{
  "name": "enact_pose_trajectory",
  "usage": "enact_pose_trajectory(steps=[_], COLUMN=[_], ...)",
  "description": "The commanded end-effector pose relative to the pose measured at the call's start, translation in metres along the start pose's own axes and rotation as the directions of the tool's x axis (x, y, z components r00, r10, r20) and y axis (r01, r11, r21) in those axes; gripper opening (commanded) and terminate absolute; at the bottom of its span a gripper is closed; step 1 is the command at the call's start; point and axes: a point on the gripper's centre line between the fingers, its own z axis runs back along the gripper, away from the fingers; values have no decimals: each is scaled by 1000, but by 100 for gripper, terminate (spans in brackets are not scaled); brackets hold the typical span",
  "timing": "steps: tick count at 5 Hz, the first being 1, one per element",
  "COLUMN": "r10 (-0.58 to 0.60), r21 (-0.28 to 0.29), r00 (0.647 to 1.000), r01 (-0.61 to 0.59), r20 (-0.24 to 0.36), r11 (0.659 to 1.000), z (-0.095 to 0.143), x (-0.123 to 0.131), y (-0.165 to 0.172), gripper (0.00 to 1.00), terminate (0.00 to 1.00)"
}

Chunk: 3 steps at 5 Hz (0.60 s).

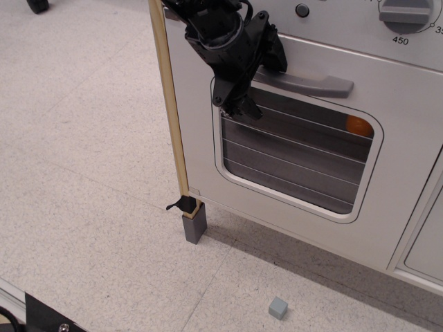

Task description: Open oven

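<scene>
The white toy oven (387, 207) fills the right side, and its door is closed. The door has a grey bar handle (311, 81) above a rounded window (294, 155) with wire racks behind it. An orange object (358, 125) shows inside at the window's upper right. My black gripper (242, 93) comes down from the top and covers the handle's left end. One dark fingertip (241, 107) hangs over the window's top-left corner. The jaws are open and do not grip the handle.
A grey dial (405, 14) and a black button (302, 10) sit on the panel above the door. A wooden strip (169, 104) runs down the oven's left edge to a grey foot (194, 225). A small grey cube (277, 308) lies on the speckled floor. A narrow white panel (426, 242) is at the right.
</scene>
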Motion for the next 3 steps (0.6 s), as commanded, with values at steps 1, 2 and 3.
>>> enact_pose_trajectory(steps=[1, 2, 3], r10=[-43, -86, -127], r21=[7, 3, 5], r00=[999, 996, 991], r01=[43, 86, 127], r20=[4, 21, 30], r11=[999, 996, 992], z=[22, 30, 35], x=[18, 23, 31], y=[15, 28, 41], gripper=[100, 100, 100], terminate=[0, 0, 0])
